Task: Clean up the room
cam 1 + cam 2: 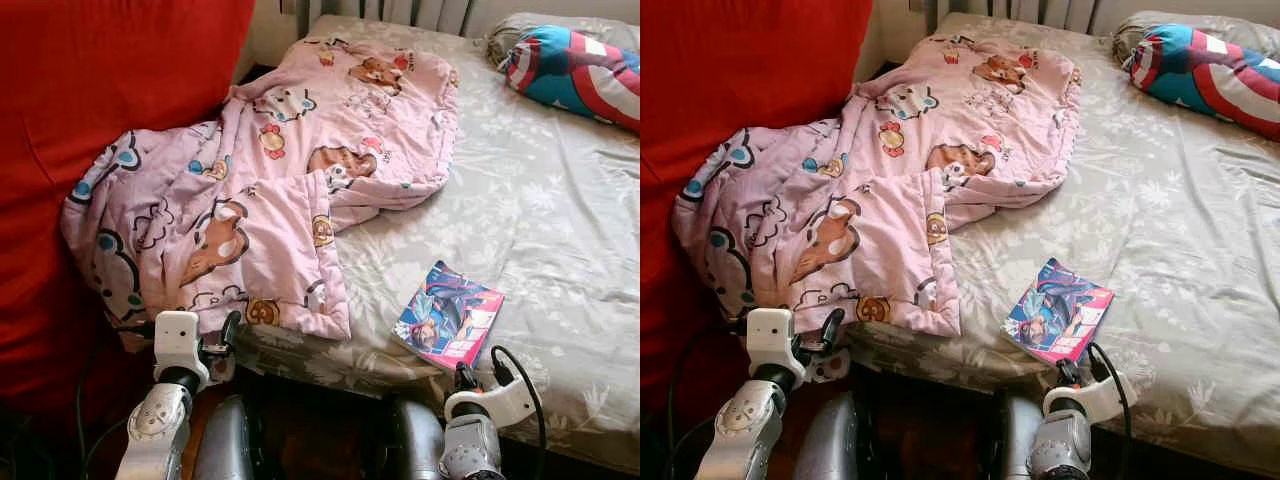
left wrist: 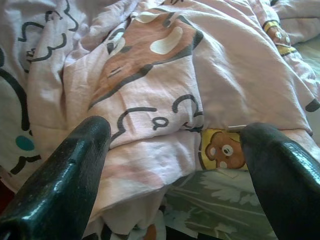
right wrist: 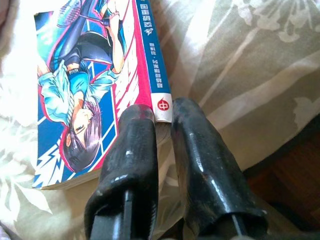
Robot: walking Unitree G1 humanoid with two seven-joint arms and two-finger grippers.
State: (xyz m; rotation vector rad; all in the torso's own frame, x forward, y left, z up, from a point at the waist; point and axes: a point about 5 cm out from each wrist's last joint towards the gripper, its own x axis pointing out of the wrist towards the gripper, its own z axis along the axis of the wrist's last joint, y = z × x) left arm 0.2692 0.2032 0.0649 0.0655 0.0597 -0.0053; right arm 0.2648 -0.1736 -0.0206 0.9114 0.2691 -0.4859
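Silver arms, black claws, cables everywhere

Left gripper (image 1: pixel 222 335) has a boxy white wrist block; right gripper (image 1: pixel 462 377) wears a white bracket with looping black cable. Fingers (image 3: pixel 131 165) glossy, scuffed.

Head eyes overlook bed (image 1: pixel 560 250); wrist cameras close on bedding.
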